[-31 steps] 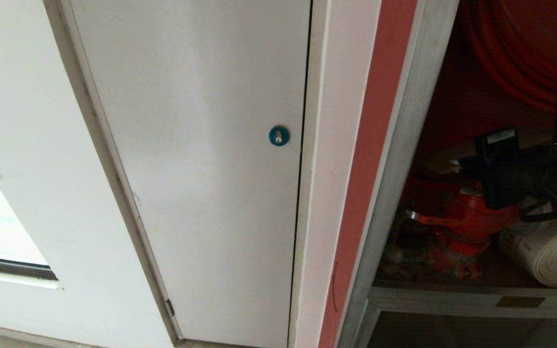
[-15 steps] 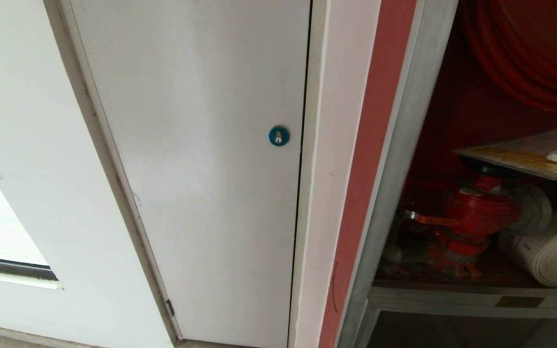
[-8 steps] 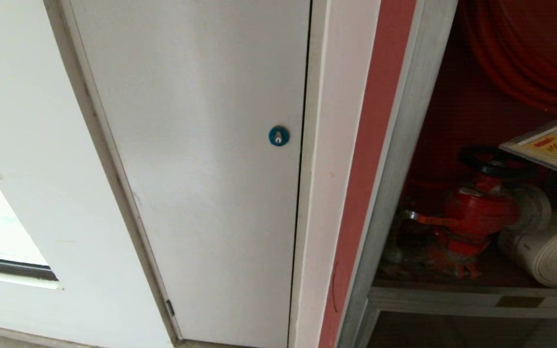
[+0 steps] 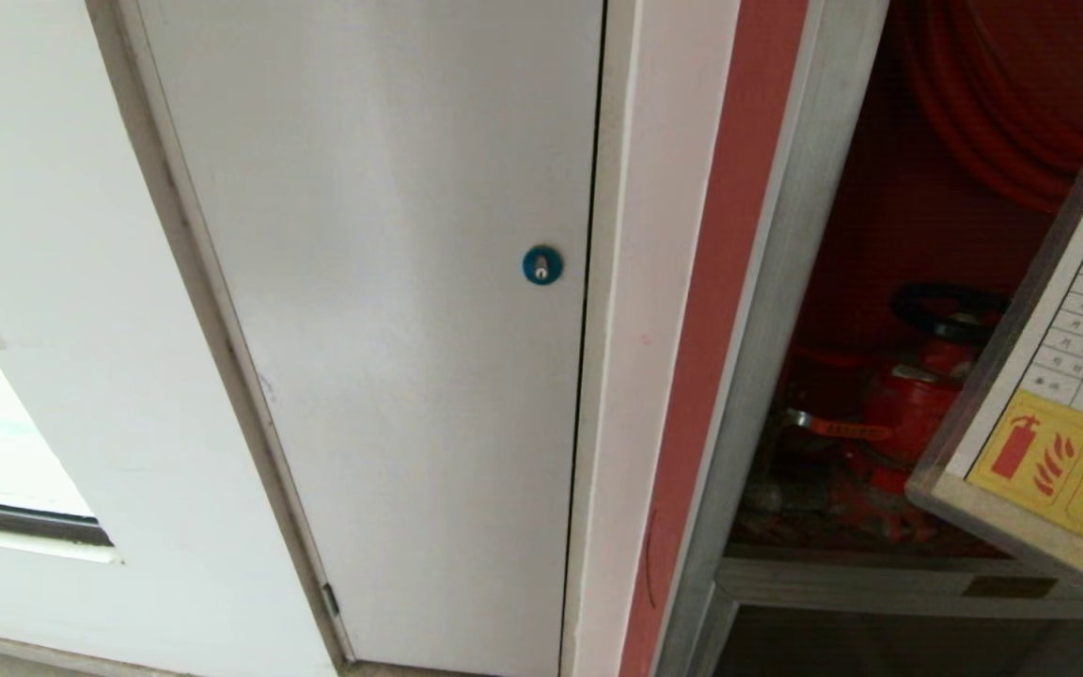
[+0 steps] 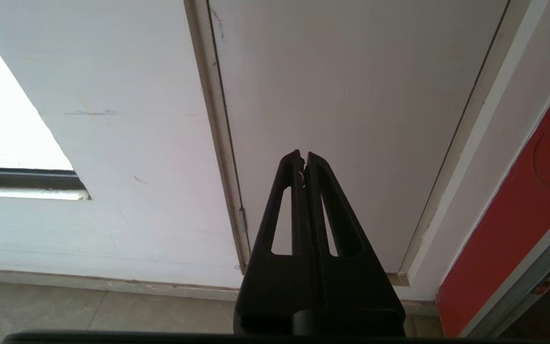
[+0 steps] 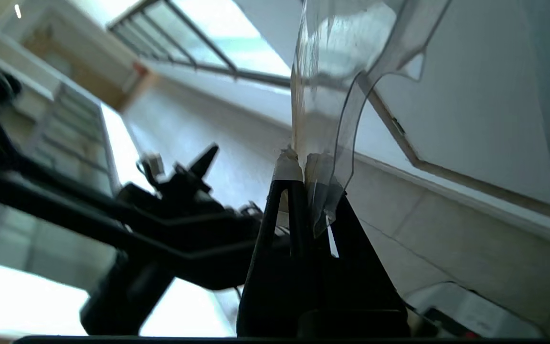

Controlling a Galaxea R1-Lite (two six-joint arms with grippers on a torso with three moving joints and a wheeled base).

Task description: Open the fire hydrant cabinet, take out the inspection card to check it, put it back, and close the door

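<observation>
- Inspection card (image 4: 1059, 376) out of fire hydrant cabinet (image 4: 791, 282), held up at right edge of head view, printed face toward camera: table grid above, yellow patch with red pictograms at low end.
- Right gripper (image 6: 303, 167) pinching card by one edge, fingertips pressed tight on it; clear sleeve plastic curling out above the pinch in right wrist view.
- Left gripper (image 5: 302, 157) parked low facing white panel door (image 5: 351, 95), fingers pressed together, holding nothing.
- Handling estimate: light, thin, flat sheet; stiff enough to stand from an edge pinch, though loose film likely flexes.
- Laminate probably slick: risk of sliding or pivoting in grip on fast wrist turns.
- Best hold: edge or corner, deep enough to catch the sheet, not film alone.
- For return: watch red valve (image 4: 908, 404) with black handwheel (image 4: 950, 310), plus cabinet frame; card wider than valve.
</observation>
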